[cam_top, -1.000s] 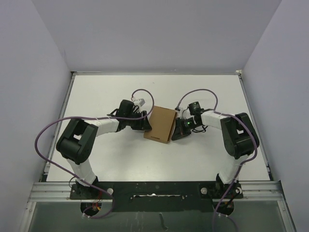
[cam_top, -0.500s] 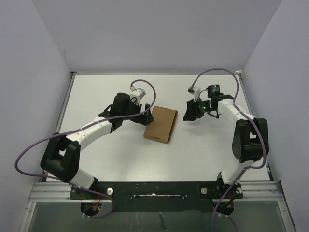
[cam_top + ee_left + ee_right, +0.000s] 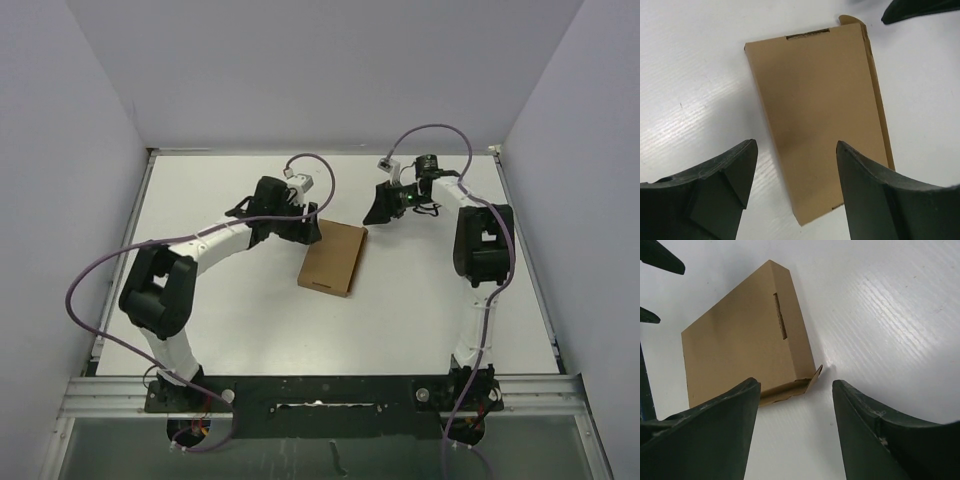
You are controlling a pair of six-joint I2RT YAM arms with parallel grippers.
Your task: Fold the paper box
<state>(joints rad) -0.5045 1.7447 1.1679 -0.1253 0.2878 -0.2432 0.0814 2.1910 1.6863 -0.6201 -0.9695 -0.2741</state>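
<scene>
Paper box (image 3: 333,258) lies flat on the white worktop (image 3: 420,300), about the middle of the top view, its long axis tilted a little to the right. It looks closed into a thin slab with the lid down. In the right wrist view a small corner tab (image 3: 815,376) sticks out at the lower right of the box, and a narrow slot (image 3: 780,316) shows in the side wall. Left pincer (image 3: 308,230) hovers at the box's upper-left corner, fingers spread, nothing between them; its wrist view shows the box on the worktop past the fingers. Right pincer (image 3: 378,208) sits up and to the right of the upper-right corner, clear of the cardboard, also spread and empty. Handling judgement: thin kraft card, so very light. The panels are stiff across their faces but hinge freely at the creases. It probably slides easily on this smooth surface, and the edges will likely crush or kink under a hard pinch. Best hold is likely across a short edge or a side wall, close to a crease, with one pincer pressing the lid flat as an anchor. The loose tab wants a light push from the side, not a squeeze. Whether the lid is locked I cannot tell.
</scene>
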